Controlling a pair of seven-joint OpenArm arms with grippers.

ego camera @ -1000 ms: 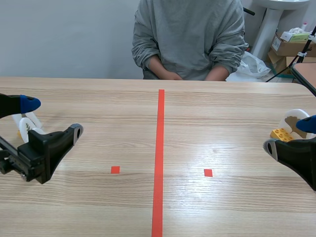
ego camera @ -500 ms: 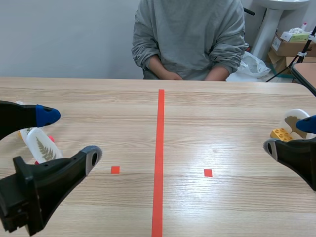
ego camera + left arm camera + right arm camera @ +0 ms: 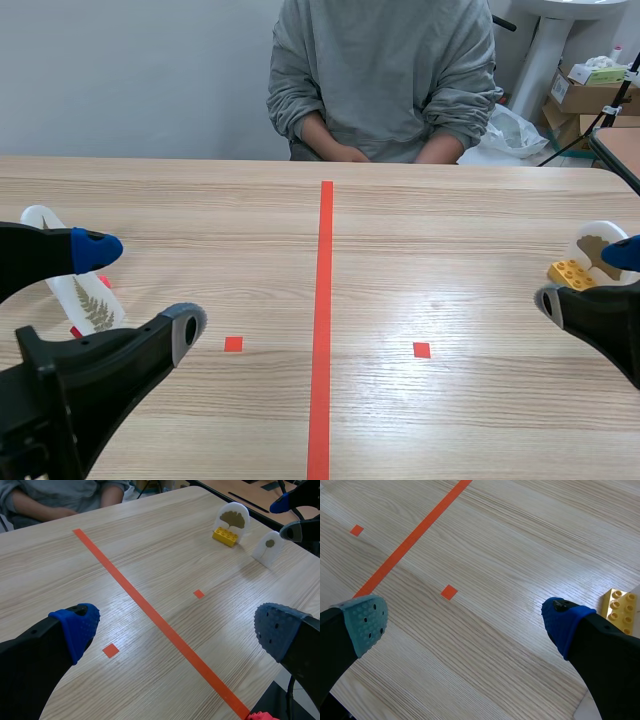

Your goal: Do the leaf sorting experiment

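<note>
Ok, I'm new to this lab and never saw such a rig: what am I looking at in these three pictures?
Two black robot arms work at a wooden table, a person seated opposite. The wide picture looks from between the arms; the other two look down from a camera on each wrist. The left gripper and right gripper both have their fingers open and hold nothing. On the table stand white cards with leaves: a fern card by the left arm, a ginkgo card against a yellow brick by the right.

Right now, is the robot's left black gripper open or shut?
Open: the fingers of the left black gripper stand wide apart, holding nothing.
</note>
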